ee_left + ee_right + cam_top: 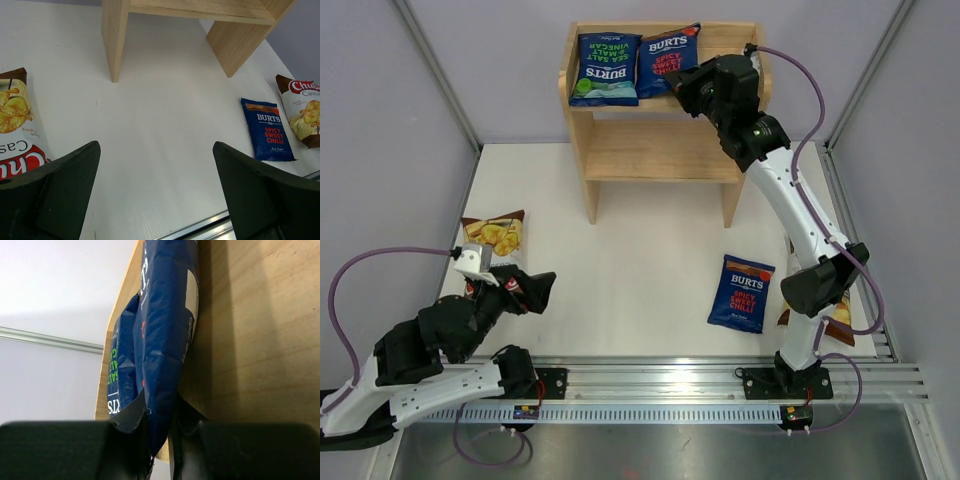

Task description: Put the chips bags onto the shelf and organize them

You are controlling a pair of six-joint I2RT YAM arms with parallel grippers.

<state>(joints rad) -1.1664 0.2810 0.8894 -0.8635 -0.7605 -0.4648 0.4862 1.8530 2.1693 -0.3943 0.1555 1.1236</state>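
Note:
The wooden shelf (660, 150) stands at the back of the table. On its top tier a green-accented BURTS bag (605, 70) stands beside an orange-topped BURTS bag (665, 62). My right gripper (688, 92) is shut on the lower right corner of the orange-topped bag (167, 330), with the green-accented bag (122, 375) just to its left. A second orange-topped BURTS bag (741, 293) lies flat on the table. One Chuba bag (495, 235) lies at the left, next to my open, empty left gripper (535, 290). Another Chuba bag (840, 322) lies at the right, partly hidden by my right arm.
The shelf's lower tier (655, 160) holds nothing. The left wrist view shows the shelf's legs (115, 35), the near Chuba bag (15, 130), the flat BURTS bag (267, 130) and the far Chuba bag (302, 110). A metal rail (660, 385) runs along the table's near edge.

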